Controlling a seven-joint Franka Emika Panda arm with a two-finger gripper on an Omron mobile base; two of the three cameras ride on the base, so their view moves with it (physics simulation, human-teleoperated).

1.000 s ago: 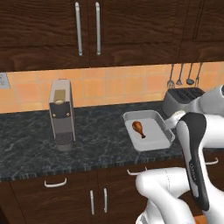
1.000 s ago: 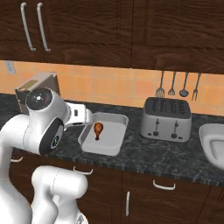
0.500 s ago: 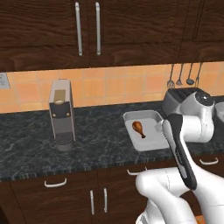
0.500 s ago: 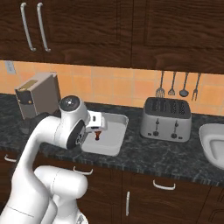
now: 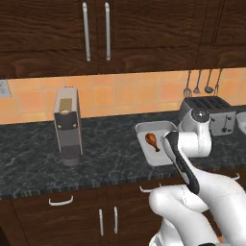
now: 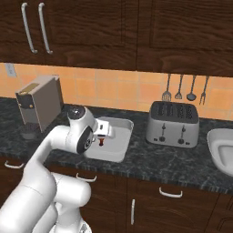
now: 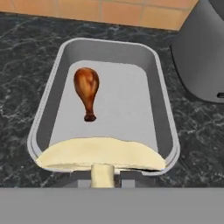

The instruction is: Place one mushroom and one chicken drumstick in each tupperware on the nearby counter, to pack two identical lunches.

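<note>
Along the black counter (image 5: 105, 158) I see the rectangular tupperware (image 5: 144, 129) sitting near the front edge, its long sides running from front to back, with bare stone to its left as far as the coffee machine (image 5: 66, 126). On its other side the silver toaster (image 6: 172, 123) stands just beside it, apart by a narrow strip of worktop. In the right base view the rim of a second tupperware (image 6: 217, 152) shows at the far right, well apart from the first and beyond the toaster.

From the hand view I look down into the tupperware (image 7: 155, 109). One chicken drumstick (image 7: 86, 90) lies in the left rear part of the floor, fat end toward the back wall, bone tip pointing toward me. It touches no wall, and the floor to its right and in front of it is bare. The toaster's dark body fills the upper right corner there, close to the container's right rim.

My gripper (image 6: 102, 141) hangs over the near end of the tupperware, seen in the right base view against the container's left rear part. Its fingers are drawn close together and pinch the short pale stem of a mushroom (image 7: 101, 155), whose broad cream cap spreads across the bottom of the hand view, covering the near rim of the container. The cap sits above the tupperware, and I cannot tell whether it touches it.
</note>
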